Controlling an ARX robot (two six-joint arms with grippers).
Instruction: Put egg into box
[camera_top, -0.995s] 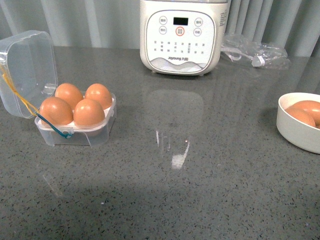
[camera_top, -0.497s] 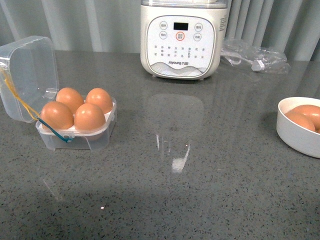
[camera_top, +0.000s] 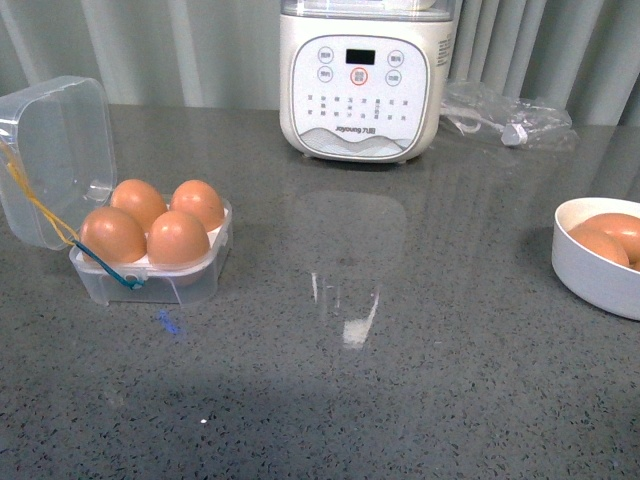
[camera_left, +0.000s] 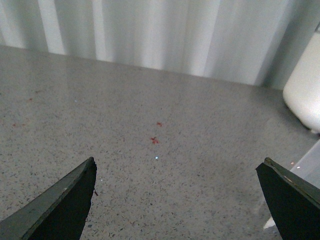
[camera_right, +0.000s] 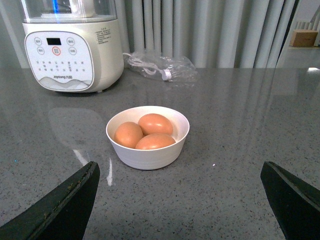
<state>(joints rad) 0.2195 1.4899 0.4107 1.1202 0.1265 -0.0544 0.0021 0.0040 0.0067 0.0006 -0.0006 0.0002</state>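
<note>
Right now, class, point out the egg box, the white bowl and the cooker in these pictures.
egg box (camera_top: 170, 286), front view, its clear front wall
white bowl (camera_right: 147, 156), right wrist view, its outer wall
cooker (camera_top: 360, 100), front view, its control panel

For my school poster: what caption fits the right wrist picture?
Open right tool facing a white bowl of three brown eggs, cream cooker behind.

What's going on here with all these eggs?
A two-armed robot is packing eggs into a clear box. Each of its four cells holds a brown egg, and the lid stands open. Three more eggs sit in a white bowl off to the right. The left gripper and the right gripper are both open and empty above the grey counter.
</note>
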